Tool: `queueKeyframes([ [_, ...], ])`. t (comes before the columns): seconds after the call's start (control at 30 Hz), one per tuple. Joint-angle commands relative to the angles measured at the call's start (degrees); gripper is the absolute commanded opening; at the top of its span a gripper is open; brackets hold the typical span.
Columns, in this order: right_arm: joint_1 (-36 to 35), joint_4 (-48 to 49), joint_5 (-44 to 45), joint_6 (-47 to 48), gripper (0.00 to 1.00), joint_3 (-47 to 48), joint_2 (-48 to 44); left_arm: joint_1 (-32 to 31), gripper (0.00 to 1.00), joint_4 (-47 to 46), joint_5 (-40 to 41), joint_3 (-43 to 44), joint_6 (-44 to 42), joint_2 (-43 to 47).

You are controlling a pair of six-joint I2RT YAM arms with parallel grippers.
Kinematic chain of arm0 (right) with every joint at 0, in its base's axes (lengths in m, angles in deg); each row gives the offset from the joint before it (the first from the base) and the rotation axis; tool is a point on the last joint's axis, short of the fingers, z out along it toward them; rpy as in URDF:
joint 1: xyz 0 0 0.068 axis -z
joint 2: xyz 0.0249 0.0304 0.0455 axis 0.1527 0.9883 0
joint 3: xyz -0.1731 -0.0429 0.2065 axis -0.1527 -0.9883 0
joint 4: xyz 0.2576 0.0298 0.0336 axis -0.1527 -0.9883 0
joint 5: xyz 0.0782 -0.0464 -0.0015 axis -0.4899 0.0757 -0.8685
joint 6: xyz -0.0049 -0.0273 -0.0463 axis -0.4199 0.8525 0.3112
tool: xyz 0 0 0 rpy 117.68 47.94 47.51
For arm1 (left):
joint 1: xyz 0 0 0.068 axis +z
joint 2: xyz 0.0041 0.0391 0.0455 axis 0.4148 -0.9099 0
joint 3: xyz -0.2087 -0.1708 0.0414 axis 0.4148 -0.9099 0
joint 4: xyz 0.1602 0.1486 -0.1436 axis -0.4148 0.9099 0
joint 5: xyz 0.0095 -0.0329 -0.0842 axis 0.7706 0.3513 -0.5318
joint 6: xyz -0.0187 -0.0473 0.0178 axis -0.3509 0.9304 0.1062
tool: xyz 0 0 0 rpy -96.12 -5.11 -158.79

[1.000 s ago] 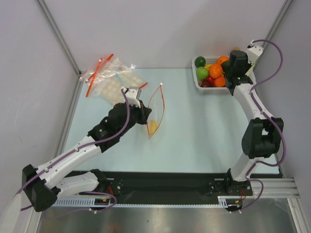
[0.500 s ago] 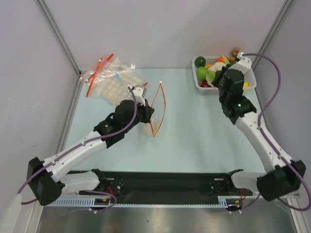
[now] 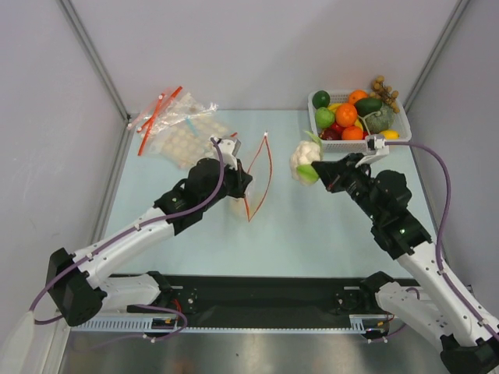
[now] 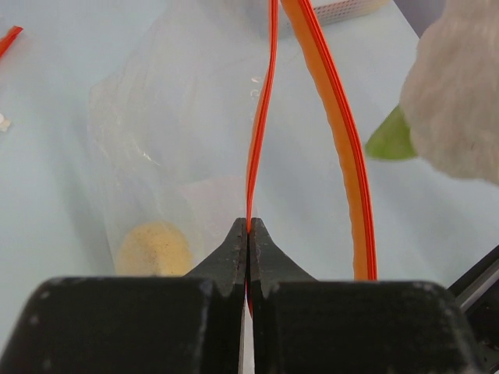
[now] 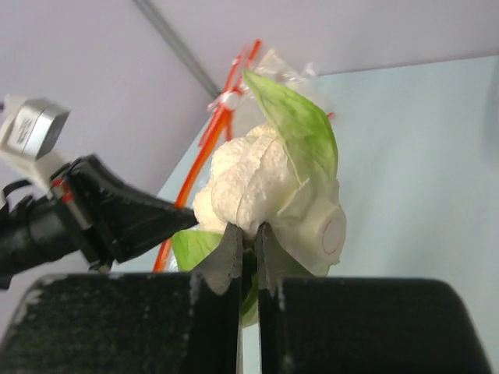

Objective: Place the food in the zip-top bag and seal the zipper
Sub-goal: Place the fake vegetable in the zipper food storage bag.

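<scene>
Whereas a second earlier the right gripper (image 3: 320, 173) stood over the basket (image 3: 341, 145), it has since come away toward the left.

- Right gripper: jaws all but closed, pinching the pale leafy piece (image 3: 304, 161) low down. The piece hangs in the air between the basket and the zip-top bag (image 3: 256, 187), near the bag's mouth but not in it.
- Basket: now uncovered, showing oranges (image 3: 346, 114) and green round pieces (image 3: 324, 118).
- Left gripper (image 3: 240, 184): clamped tight on one side of the zipper (image 4: 343, 140), holding the bag upright with its mouth parted. Gripper and bag have shifted a little to the right.
- Lemon (image 4: 153, 248): lying in the bottom of the bag, as before.
- Disc-dotted bags (image 3: 183, 132): unmoved at the far left corner.
- Bench (image 3: 312, 234): pale blue-green top, with a black rail (image 3: 265, 296) along the near edge.
- Room: plain grey walls (image 3: 234, 47), with metal frame posts (image 3: 93, 58) slanting up at both far corners.
</scene>
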Motion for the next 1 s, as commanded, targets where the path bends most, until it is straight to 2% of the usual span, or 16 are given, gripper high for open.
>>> queueKeyframes([
  [0.0, -1.4, 10.9, -14.9, -0.1, 0.00, -1.9, -2.4, -0.3, 0.00, -0.6, -2.4, 2.8, -0.6, 0.1],
  [0.07, -3.7, 12.8, -19.2, 1.0, 0.00, -1.6, -1.9, -0.3, 0.00, -0.5, -2.5, 2.8, -0.6, -0.1],
  [0.23, -9.4, 18.2, -21.6, 2.6, 0.00, -3.0, -1.3, -0.4, 0.00, -0.4, -3.2, 3.1, -0.5, -0.7],
  [0.4, -15.4, 17.6, -17.2, 5.6, 0.00, -2.8, -3.0, -0.4, 0.00, -0.4, -4.2, 3.4, -0.2, -1.8],
  [0.53, -16.3, 20.4, -17.2, 5.2, 0.00, -4.4, -4.1, -0.5, 0.00, -0.5, -4.7, 3.7, 0.0, -2.3],
  [0.7, -16.5, 22.3, -11.1, 4.2, 0.00, -7.0, -3.8, -0.5, 0.00, -0.8, -6.3, 3.2, 0.9, -1.3],
  [0.97, -16.5, 27.4, -4.6, 2.5, 0.00, -10.3, 1.9, -0.8, 0.00, -2.6, -11.2, 1.2, 2.6, 3.5],
])
